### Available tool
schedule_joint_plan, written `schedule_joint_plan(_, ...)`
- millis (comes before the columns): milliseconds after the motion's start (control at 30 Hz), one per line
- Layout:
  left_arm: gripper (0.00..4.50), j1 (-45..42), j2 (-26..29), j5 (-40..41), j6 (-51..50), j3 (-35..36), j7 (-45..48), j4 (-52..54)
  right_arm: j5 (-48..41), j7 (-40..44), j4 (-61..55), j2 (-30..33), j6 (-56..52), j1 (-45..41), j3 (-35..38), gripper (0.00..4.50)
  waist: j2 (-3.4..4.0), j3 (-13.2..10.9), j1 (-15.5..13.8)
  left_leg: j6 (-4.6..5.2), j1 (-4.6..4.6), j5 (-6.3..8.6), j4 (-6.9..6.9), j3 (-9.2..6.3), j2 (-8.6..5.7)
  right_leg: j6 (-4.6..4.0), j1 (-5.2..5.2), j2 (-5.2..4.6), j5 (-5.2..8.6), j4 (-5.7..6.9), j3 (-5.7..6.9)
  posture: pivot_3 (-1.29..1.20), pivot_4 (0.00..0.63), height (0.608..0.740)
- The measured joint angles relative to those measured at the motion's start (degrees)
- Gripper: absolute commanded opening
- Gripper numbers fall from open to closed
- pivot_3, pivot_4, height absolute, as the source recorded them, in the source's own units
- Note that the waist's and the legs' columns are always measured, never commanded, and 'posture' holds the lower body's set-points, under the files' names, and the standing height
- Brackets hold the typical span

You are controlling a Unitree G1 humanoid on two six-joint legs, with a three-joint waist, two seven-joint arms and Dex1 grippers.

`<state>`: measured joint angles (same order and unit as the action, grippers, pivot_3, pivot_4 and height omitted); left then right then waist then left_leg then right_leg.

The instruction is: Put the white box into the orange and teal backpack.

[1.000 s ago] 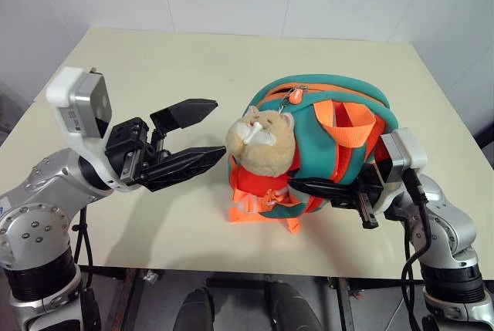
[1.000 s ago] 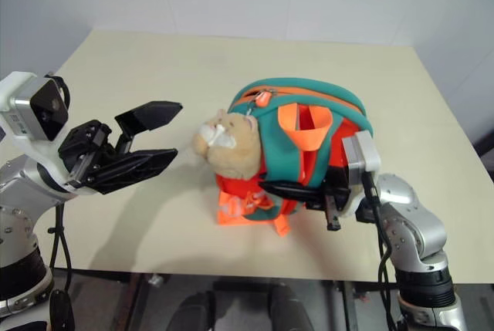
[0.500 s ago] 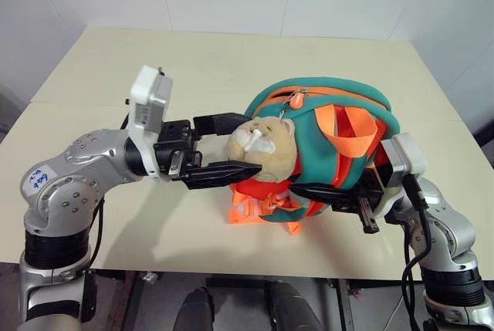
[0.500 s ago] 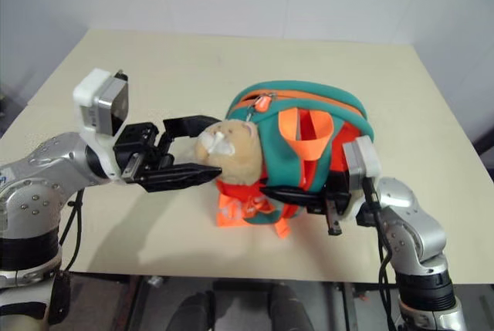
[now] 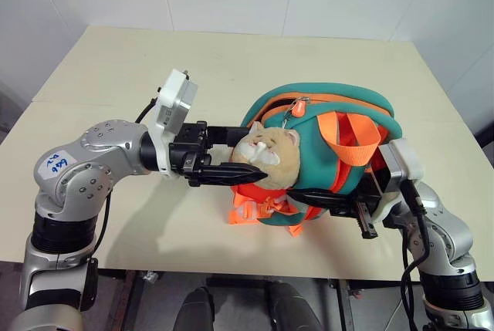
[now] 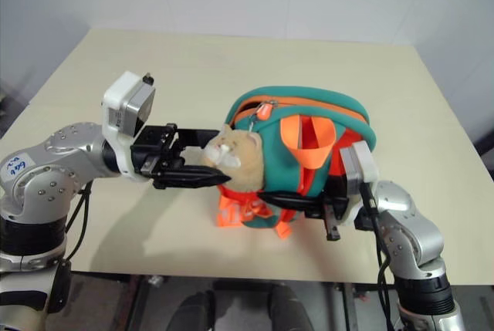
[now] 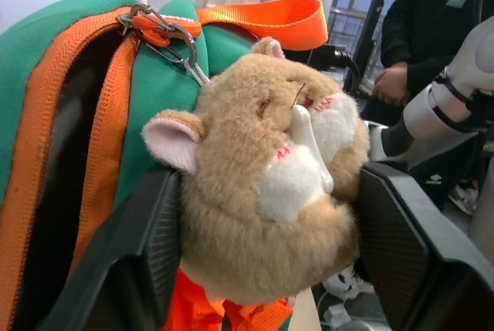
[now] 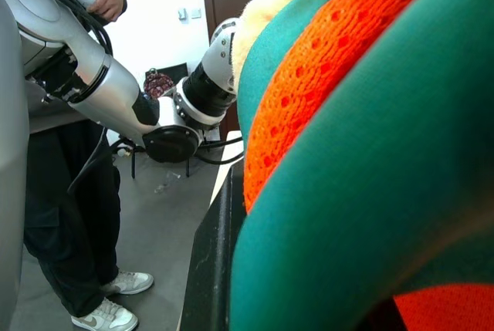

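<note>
Your orange and teal backpack (image 5: 328, 153) sits near the front edge of the counter (image 5: 231, 61), your left gripper (image 5: 235, 157) has its jaws around the tan plush animal head (image 7: 270, 184) on both sides, and your right gripper (image 5: 309, 196) pinches the backpack's lower side.

occluded: backpack (image 5: 324, 126) interior unseen | cropped: person (image 8: 54, 192) above the shoulders

Table (image 5: 139, 61): far and left areas open; orange and teal backpack (image 5: 340, 126) blocks centre-right, its right flank seemingly crowded by right gripper (image 5: 328, 196)
</note>
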<state>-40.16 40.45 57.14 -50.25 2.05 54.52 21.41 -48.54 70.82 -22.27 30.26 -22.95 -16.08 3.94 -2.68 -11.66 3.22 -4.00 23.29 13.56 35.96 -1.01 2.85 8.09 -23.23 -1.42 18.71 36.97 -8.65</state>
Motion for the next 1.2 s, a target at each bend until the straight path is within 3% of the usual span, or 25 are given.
schedule_joint_plan(467, 3.30, -4.19, 6.81, -3.53, 0.66, 0.31, 6.89, -4.62, -0.02, -0.08, -0.41, 0.04, 0.39, 0.95, 0.01, 0.00, 0.00, 0.00, 0.06, 0.01, 0.00, 0.00, -0.02, 0.01, 0.00, -0.02, -0.01, 0.00, 0.01, -0.03, 0.01, 0.00, 0.150, 0.740)
schedule_joint_plan(700, 1.30, -4.18, 9.62, -3.82, 1.58, 2.12, 9.91, -4.86, 0.00, -0.16, -0.82, 0.41, 0.41, 1.67, 0.01, 0.00, 0.01, -0.01, 0.16, 0.01, 0.00, 0.01, -0.06, 0.01, 0.01, -0.02, -0.03, 0.00, 0.02, -0.03, 0.01, 0.00, 0.150, 0.740)
schedule_joint_plan(800, 0.71, -4.60, 12.19, -5.55, 2.77, 2.51, 12.31, -7.19, 0.00, -0.16, -0.98, 0.44, 0.41, 1.76, 0.01, 0.00, 0.01, -0.01, 0.19, 0.01, -0.01, 0.00, -0.05, 0.02, 0.01, -0.04, -0.03, 0.01, 0.03, -0.02, 0.02, 0.00, 0.150, 0.740)
schedule_joint_plan(1200, 0.57, -6.16, 14.56, -8.01, 4.84, 2.86, 16.28, -11.08, -0.01, -0.40, -1.03, 0.45, 0.41, 2.00, 0.01, 0.00, 0.02, -0.01, 0.21, 0.01, 0.00, 0.01, -0.11, 0.04, 0.02, -0.08, -0.09, 0.01, 0.05, -0.01, 0.01, 0.00, 0.150, 0.740)
